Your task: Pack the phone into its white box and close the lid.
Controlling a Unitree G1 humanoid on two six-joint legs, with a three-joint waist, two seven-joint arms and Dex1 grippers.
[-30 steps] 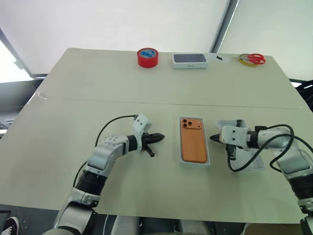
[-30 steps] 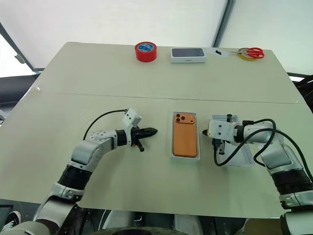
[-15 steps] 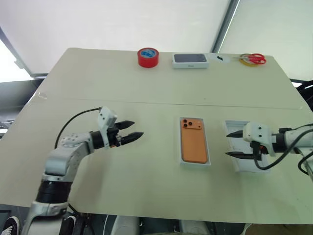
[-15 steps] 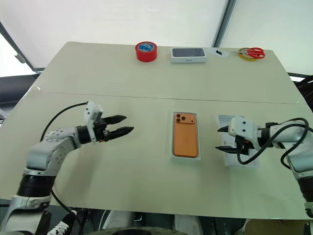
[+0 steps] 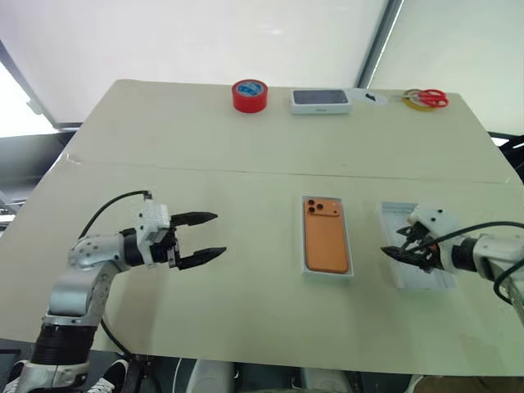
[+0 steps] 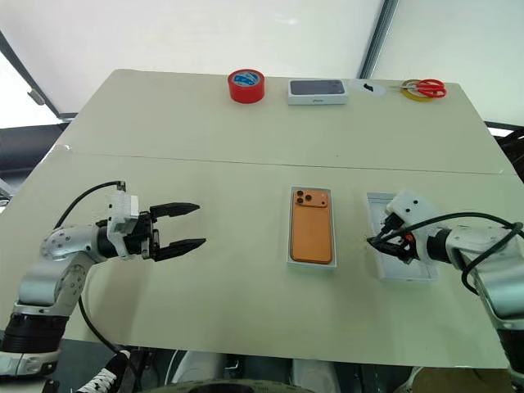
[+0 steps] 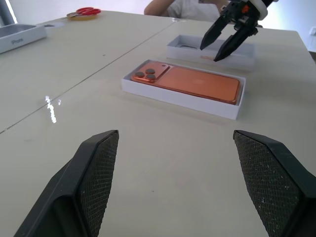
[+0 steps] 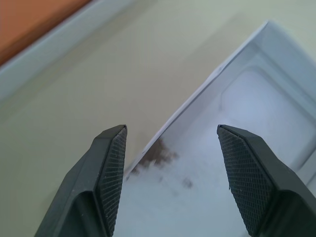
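Observation:
The orange phone (image 5: 326, 246) lies camera side up inside the white box (image 5: 329, 273) at the middle of the table. To its right the white lid (image 5: 430, 277) rests open side up, showing a pale recessed inside (image 8: 256, 98). My right gripper (image 5: 395, 246) hangs open just over the lid's near-left edge, tilted downward, with nothing between its fingers. Well to the left of the box, my left gripper (image 5: 219, 234) stands open and level, pointing toward the phone (image 7: 197, 81), empty.
At the table's far edge stand a red tape roll (image 5: 250, 95), a white box with a dark top (image 5: 320, 100), and red scissors (image 5: 426, 98) on a yellow ring. A person (image 7: 182, 7) sits beyond the table in the left wrist view.
Both grippers went from shut to open. The left arm drew back to the left, away from the box. The right gripper pulled away to the right over the lid and tipped downward.

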